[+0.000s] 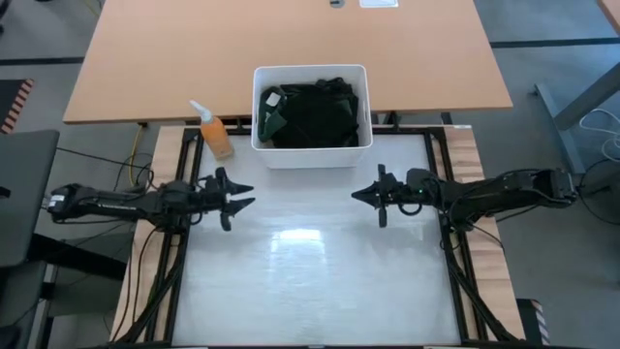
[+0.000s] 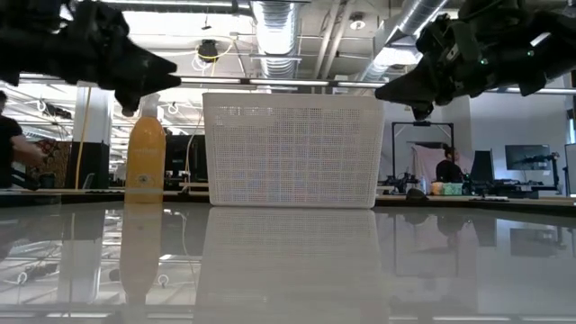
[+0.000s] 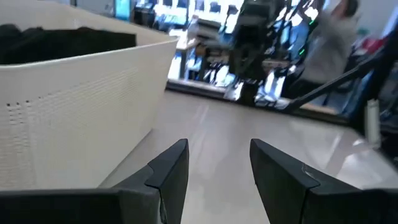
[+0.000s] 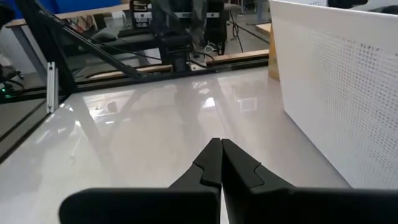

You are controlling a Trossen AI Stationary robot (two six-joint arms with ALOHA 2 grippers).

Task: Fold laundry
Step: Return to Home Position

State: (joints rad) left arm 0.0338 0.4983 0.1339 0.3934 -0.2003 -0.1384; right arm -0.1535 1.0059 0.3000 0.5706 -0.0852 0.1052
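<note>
Left end effector (image 3: 219, 145) spread, right end effector (image 4: 221, 143) closed, both empty.

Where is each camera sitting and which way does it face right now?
High: overhead, straight down; left gripper, right gripper, laundry in bin.
Low: table height, facing bin and bottle; both grippers overhead.
Left wrist: past its open fingers toward bin.
Right wrist: past its shut fingers across table, bin alongside.
All four share the bin.

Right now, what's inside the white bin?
The white bin holds a stack of dark laundry that fills most of it, with a pale tag showing near one corner. The top layer covers whatever lies beneath, and the bin's floor is hidden.
</note>
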